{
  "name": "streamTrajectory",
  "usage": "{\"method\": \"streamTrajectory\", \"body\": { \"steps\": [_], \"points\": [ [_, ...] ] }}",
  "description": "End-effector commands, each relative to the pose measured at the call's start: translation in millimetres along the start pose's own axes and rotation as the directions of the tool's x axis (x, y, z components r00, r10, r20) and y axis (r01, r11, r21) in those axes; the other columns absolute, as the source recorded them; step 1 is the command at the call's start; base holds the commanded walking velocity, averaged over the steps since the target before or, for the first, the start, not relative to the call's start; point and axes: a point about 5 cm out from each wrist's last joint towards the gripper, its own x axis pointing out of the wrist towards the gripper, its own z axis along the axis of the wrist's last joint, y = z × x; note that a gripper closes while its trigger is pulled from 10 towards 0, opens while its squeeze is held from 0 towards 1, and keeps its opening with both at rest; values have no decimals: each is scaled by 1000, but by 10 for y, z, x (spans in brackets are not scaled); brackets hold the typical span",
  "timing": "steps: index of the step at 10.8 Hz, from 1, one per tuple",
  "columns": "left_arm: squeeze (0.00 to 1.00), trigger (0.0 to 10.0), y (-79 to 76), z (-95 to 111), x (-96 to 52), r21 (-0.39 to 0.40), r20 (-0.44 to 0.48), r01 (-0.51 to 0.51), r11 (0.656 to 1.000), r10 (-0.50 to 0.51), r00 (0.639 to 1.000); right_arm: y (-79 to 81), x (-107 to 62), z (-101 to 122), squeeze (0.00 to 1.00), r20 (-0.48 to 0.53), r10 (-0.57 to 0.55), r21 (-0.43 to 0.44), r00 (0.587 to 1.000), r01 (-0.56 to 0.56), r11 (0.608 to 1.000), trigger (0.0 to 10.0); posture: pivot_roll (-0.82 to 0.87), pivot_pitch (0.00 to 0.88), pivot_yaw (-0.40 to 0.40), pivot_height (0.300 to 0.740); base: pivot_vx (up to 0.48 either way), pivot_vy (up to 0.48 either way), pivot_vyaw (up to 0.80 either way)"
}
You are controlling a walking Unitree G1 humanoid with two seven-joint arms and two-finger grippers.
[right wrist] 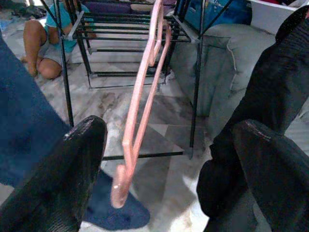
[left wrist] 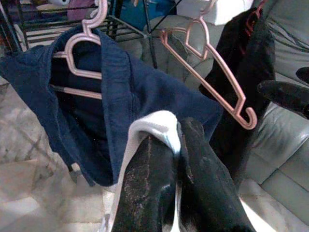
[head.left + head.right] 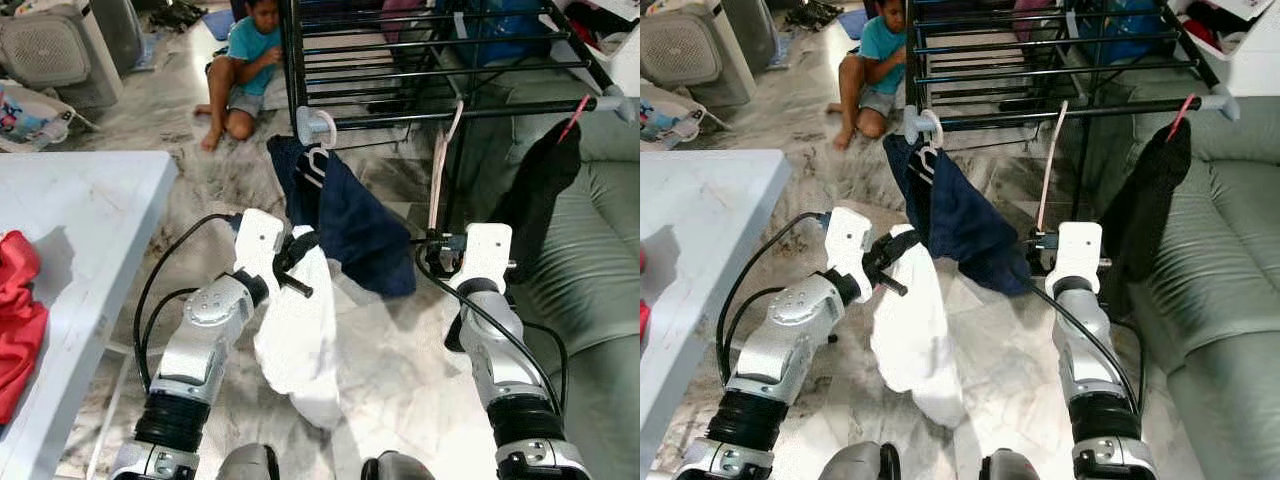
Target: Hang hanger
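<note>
An empty pink hanger (image 3: 440,165) hangs from the front rail of the black drying rack (image 3: 440,75). My right gripper (image 1: 168,126) stands open just below it, one finger on each side of the hanger's lower end (image 1: 126,159), not touching. My left gripper (image 3: 295,262) is shut on the top edge of a white garment (image 3: 295,330) that hangs down from it. Its fingers (image 2: 193,159) pinch the white hem. Behind it a navy garment (image 3: 350,220) hangs on another pink hanger (image 2: 77,53). A black garment (image 3: 540,190) hangs at the rail's right end.
A white table (image 3: 70,200) stands at the left with a red cloth (image 3: 15,310) on it. A green sofa (image 3: 590,250) lies at the right. A person (image 3: 245,60) sits on the marble floor behind the rack. A grey appliance (image 3: 50,45) stands far left.
</note>
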Motion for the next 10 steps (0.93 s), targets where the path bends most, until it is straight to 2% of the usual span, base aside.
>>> {"method": "streamTrajectory", "body": {
  "steps": [1,7,10],
  "points": [
    [0,10000,10,103,20,20,42,8,1000,-9,999,8,0,42,0,21,0,11,1000,-1,1000,10000,-42,48,68,740,0,0,0],
    [0,10000,56,119,-11,26,48,6,1000,-7,999,57,-1,28,0,24,-1,30,1000,1,1000,10000,-13,41,72,740,0,0,0],
    [0,10000,49,105,-14,20,56,-6,1000,5,998,62,92,120,0,45,16,22,999,-17,1000,10000,-6,19,43,740,329,0,0]
  ]
}}
